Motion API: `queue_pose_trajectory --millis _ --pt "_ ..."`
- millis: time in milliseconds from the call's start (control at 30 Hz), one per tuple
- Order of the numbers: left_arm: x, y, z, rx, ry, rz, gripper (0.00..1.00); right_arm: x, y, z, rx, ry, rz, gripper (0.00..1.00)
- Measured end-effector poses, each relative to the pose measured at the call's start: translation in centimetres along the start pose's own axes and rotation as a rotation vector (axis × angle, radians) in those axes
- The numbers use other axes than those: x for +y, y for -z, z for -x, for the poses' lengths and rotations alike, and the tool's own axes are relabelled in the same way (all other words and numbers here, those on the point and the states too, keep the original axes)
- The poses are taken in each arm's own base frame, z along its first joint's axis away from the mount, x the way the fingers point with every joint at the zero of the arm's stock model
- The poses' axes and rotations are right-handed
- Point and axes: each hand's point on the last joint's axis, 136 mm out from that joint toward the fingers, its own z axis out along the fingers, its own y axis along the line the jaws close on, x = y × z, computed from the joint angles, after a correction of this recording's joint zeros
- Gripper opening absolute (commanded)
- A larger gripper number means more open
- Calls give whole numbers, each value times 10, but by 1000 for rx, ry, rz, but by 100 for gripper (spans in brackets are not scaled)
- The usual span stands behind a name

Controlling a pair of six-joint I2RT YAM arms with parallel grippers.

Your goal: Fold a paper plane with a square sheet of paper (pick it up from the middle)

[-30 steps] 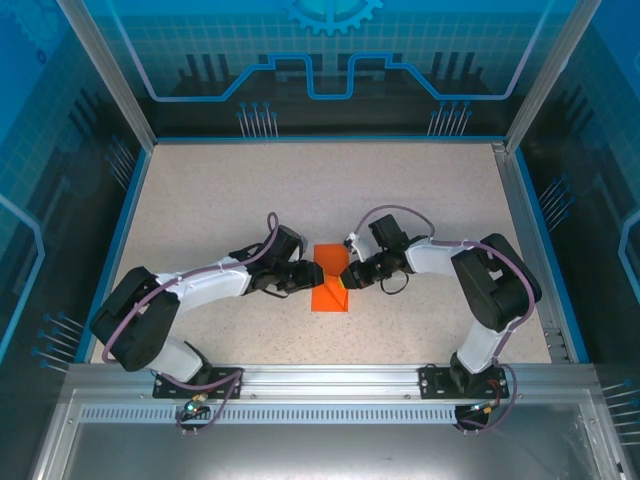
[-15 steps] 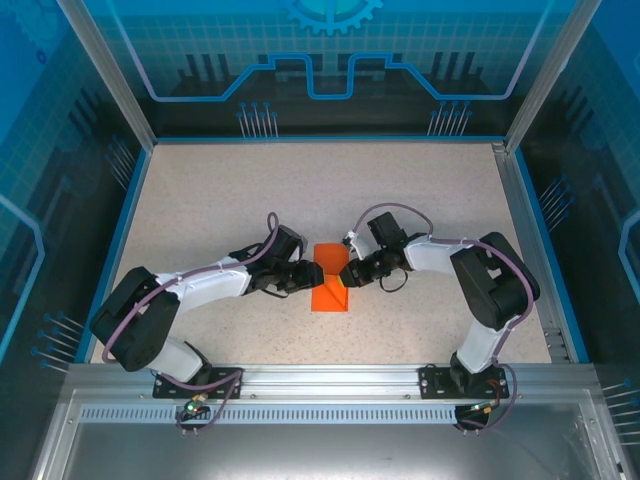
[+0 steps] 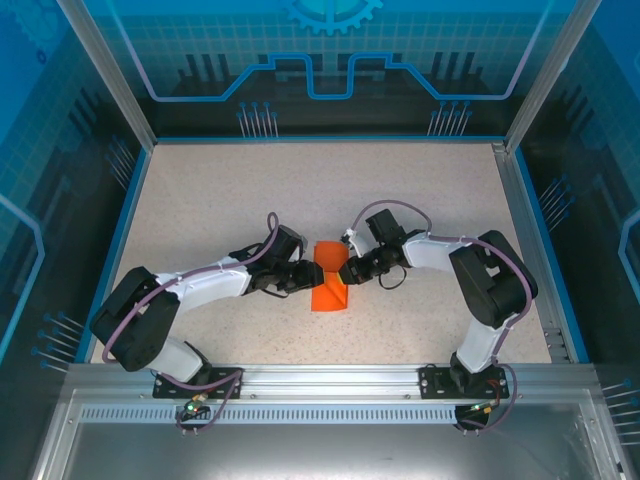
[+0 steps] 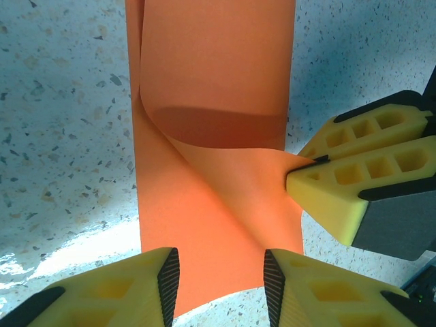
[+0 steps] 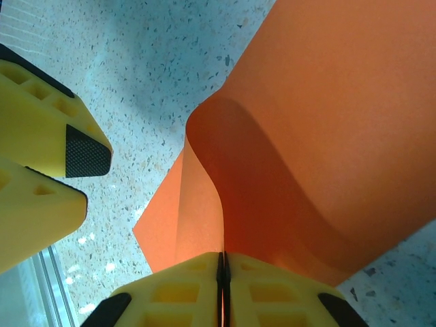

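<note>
The square sheet of paper (image 3: 330, 282), bright orange and folded to a narrow strip, lies on the speckled table between both arms. My right gripper (image 3: 347, 271) is shut on a lifted corner of it, and the flap curls up and over the flat part (image 5: 340, 122). The pinch shows at the bottom of the right wrist view, jaws pressed together on the orange edge (image 5: 223, 266). My left gripper (image 4: 219, 283) stands open, its two fingers straddling the near end of the paper (image 4: 211, 82), which lies flat beneath them. The right gripper's fingers (image 4: 340, 184) hold the corner at that view's right.
The speckled table (image 3: 250, 190) is ringed by a blue rim and clear enclosure walls. An aluminium rail (image 3: 330, 385) runs along the near edge, where the arm bases are bolted. The left gripper's fingers (image 5: 41, 157) sit close to the paper's left tip.
The right gripper has edged slightly toward the far left with the pinched corner, curling the flap a little further over. The left gripper has stayed put.
</note>
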Motion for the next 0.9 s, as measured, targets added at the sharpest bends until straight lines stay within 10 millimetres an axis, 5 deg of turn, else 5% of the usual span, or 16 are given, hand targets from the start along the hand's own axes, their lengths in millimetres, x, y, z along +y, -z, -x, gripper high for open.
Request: queue_pose_trajectory --millis 900 --pt "0 0 0 0 0 0 40 -4 -2 -10 39 -25 -11 13"
